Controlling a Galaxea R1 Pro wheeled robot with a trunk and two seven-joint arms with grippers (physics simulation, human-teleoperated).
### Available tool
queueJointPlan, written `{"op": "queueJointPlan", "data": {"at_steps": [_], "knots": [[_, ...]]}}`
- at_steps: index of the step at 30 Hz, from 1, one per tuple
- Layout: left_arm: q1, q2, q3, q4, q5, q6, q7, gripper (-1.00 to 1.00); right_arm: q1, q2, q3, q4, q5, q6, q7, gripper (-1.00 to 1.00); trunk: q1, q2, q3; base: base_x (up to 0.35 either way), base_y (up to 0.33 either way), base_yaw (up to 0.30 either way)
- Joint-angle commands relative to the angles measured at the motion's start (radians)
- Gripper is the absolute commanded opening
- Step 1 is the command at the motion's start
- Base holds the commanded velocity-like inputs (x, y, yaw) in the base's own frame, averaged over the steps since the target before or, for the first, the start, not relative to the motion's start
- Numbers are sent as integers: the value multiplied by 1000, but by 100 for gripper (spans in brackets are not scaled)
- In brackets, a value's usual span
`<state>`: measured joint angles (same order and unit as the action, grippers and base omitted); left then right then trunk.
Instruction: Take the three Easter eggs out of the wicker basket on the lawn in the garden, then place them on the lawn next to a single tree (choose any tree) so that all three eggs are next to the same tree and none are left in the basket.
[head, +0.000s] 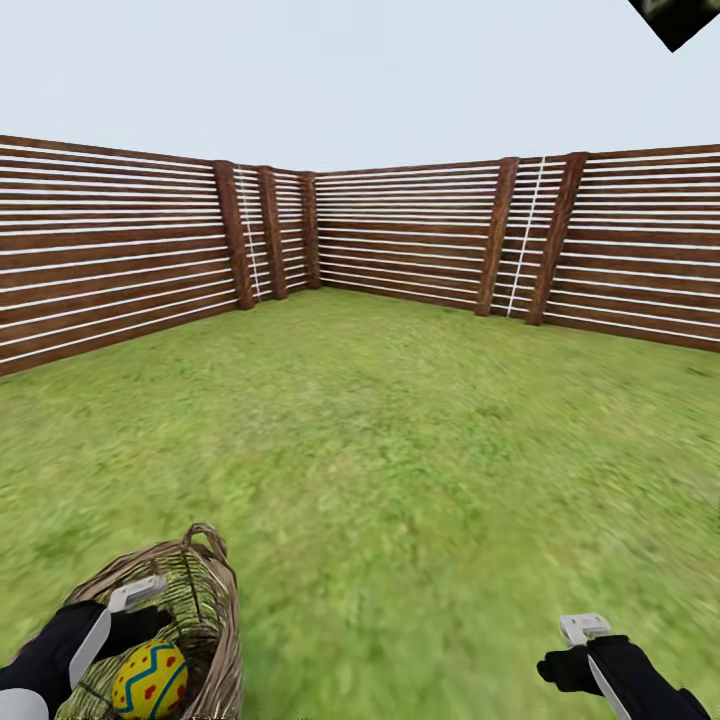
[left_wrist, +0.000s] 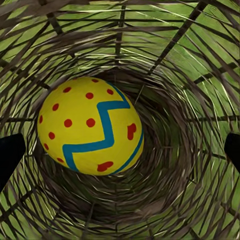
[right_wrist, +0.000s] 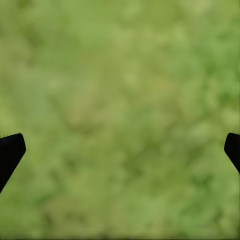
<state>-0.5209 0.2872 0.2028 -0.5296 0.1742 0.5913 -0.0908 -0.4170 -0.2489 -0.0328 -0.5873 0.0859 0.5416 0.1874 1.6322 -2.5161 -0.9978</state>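
**Reaching into the basket for an egg**

Hovering over the basket (head: 190, 610), the left gripper (left_wrist: 120, 150) looks straight down its well, fingers spread wide with nothing between them. One egg (left_wrist: 90, 125) lies on the woven floor, off to one side of the gripper's line and close to the wall; in the head view the same egg (head: 150, 682) sits just below the left arm. No other eggs remain in the basket.

To grip it well, the gripper should shift toward the egg until it sits midway between the fingers, then descend and close across the egg's narrow waist. The round shell will likely roll if one finger touches first.

The weave crowds the egg on one side, so finger room there is tight. The right gripper (right_wrist: 120, 150) hangs open over bare lawn (head: 400, 430), well apart from the basket. Beyond the basket, grass runs free to the fence (head: 110, 250).
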Motion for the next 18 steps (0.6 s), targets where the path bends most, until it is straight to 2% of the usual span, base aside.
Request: {"op": "queueJointPlan", "data": {"at_steps": [1,18], "knots": [[0,0,4,-1,2,6,-3,100,0,0,-4,-2,9,5,7,100,0,-1,-5,0,0,0],[-1,-1,4,-3,4,3,-3,100,0,0,-4,-2,9,4,7,100,8,-5,-71,0,0,0]]}}
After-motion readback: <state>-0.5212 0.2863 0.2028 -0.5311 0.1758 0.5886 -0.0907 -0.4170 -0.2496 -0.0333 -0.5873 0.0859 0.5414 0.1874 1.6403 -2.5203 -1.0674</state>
